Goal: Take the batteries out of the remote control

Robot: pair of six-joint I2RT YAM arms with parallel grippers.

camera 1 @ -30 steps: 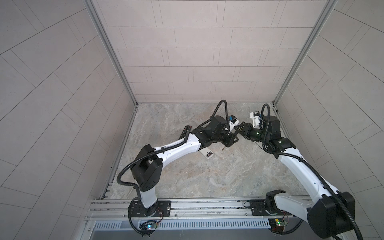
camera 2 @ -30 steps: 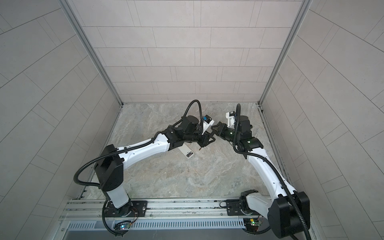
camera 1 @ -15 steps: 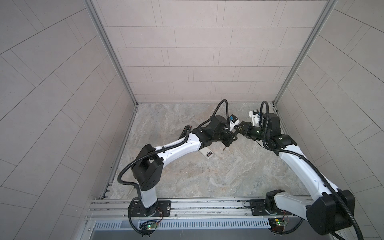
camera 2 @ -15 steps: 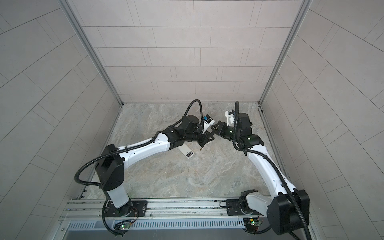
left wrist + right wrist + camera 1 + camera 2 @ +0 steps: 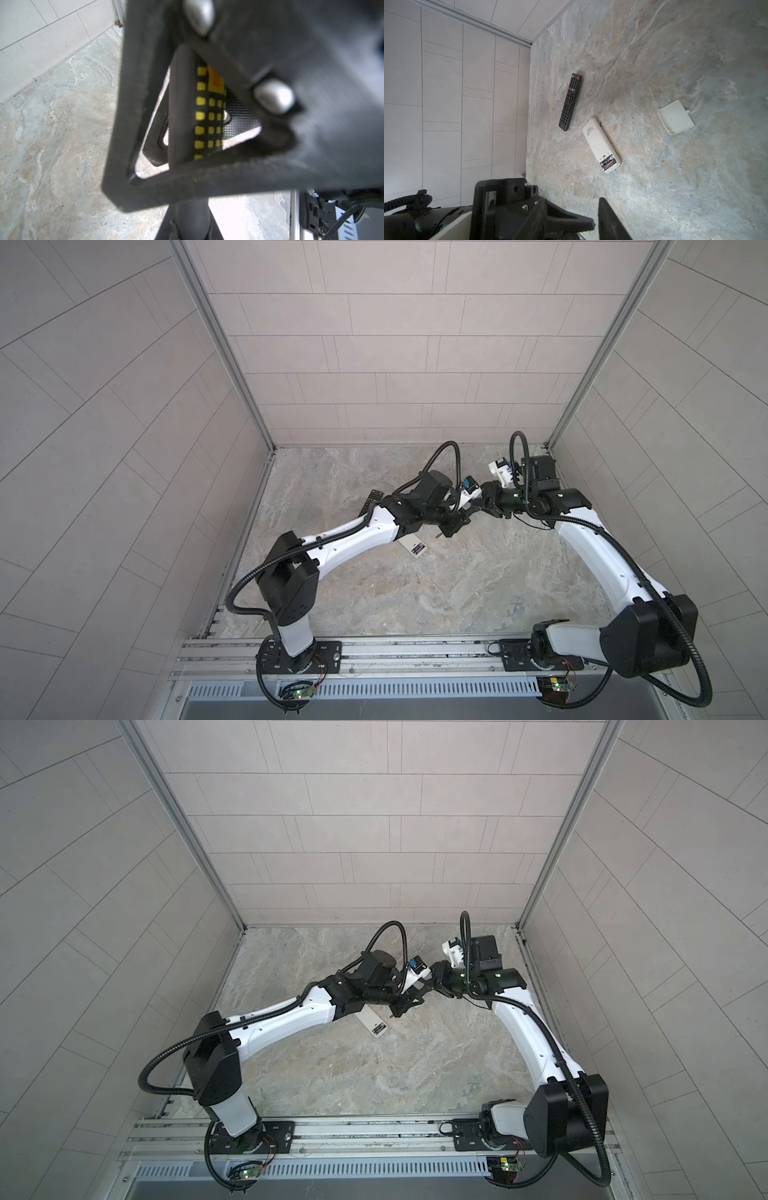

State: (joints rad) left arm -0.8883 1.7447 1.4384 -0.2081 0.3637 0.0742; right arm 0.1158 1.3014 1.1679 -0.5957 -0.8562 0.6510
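The white remote control [image 5: 600, 143] lies face down on the floor with its compartment open. Two batteries [image 5: 608, 161] sit inside it. In both top views it [image 5: 411, 548] [image 5: 374, 1025] pokes out from under my left forearm. My left gripper [image 5: 452, 526] [image 5: 402, 1006] [image 5: 191, 226] hangs above the floor just right of it, shut on a screwdriver [image 5: 199, 116] with a black-and-yellow handle. My right gripper [image 5: 484, 506] [image 5: 433, 979] [image 5: 596, 223] meets it from the right. Its jaws stand slightly apart around the handle, one finger [image 5: 239, 172] filling the left wrist view.
A black remote [image 5: 570, 101] [image 5: 371, 502] lies behind and left of the white one. The white battery cover [image 5: 675, 117] rests alone on the stone floor. The back wall and right wall stand close behind my right arm.
My left jaws have closed on the screwdriver handle. My right jaws have since widened, and the right wrist has shifted a little toward the back.
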